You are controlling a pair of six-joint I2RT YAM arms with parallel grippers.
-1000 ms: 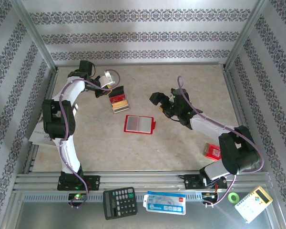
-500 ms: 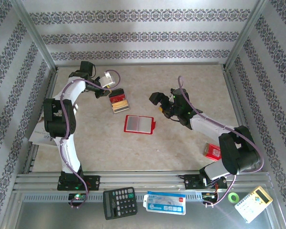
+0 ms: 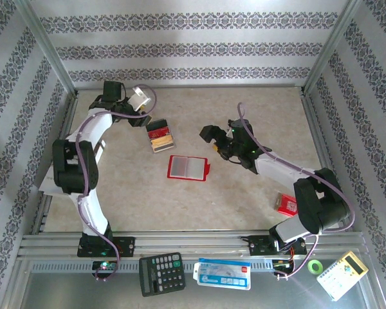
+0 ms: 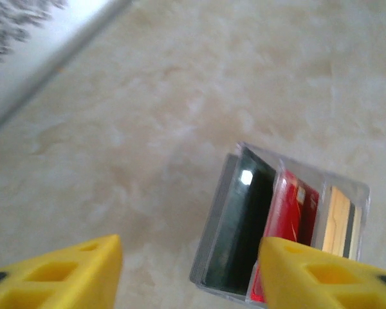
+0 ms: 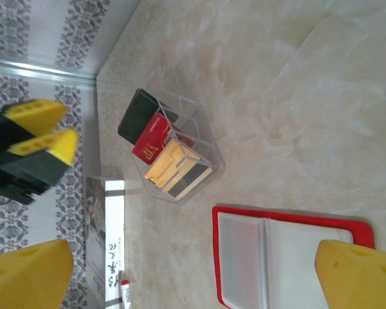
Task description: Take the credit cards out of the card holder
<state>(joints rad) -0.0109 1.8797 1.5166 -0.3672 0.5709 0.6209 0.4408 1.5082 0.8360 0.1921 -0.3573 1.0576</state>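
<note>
The red card holder (image 3: 188,167) lies open and flat mid-table, its pale pockets (image 5: 289,257) facing up. The credit cards (image 3: 159,136) stand in a clear slotted stand: a dark one (image 4: 244,225), a red one (image 4: 289,225) and a tan one (image 4: 338,222). My left gripper (image 3: 138,103) hovers behind and left of the stand, open, with nothing between its yellow fingers (image 4: 83,270). My right gripper (image 3: 213,138) hangs open above the holder's far right side, fingers wide (image 5: 357,270) and empty.
A red box (image 3: 287,204) sits by the right arm's base. A booklet (image 3: 50,180) lies at the left edge. On the front shelf are a calculator (image 3: 161,273), a blue-and-white packet (image 3: 222,273), a green tape roll (image 3: 316,266) and a yellow-white device (image 3: 341,275).
My left gripper opened and drew back from the card stand toward the far left corner. The cards stay in the stand. The right arm barely shifted.
</note>
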